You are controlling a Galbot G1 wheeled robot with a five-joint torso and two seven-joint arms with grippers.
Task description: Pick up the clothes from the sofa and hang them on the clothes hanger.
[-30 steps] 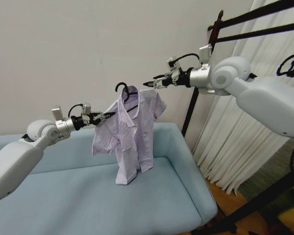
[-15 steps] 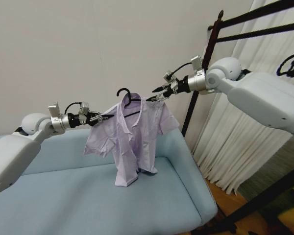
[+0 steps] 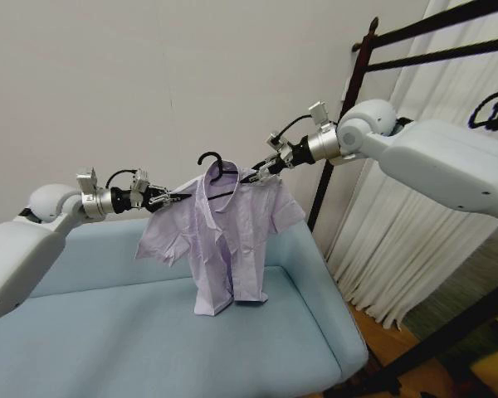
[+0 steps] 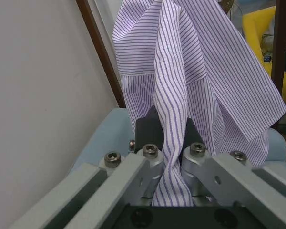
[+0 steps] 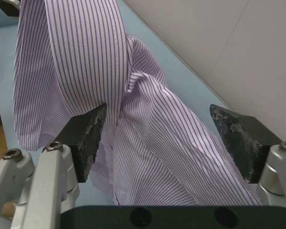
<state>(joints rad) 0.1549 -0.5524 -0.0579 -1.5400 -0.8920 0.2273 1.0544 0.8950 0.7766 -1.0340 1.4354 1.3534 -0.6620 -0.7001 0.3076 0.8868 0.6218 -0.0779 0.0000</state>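
Above the pale-blue sofa, left end effector pinches striped shirt; right end effector gapes wide.

No words, numbers, labels or signs to read anywhere, not even on the striped shirt.
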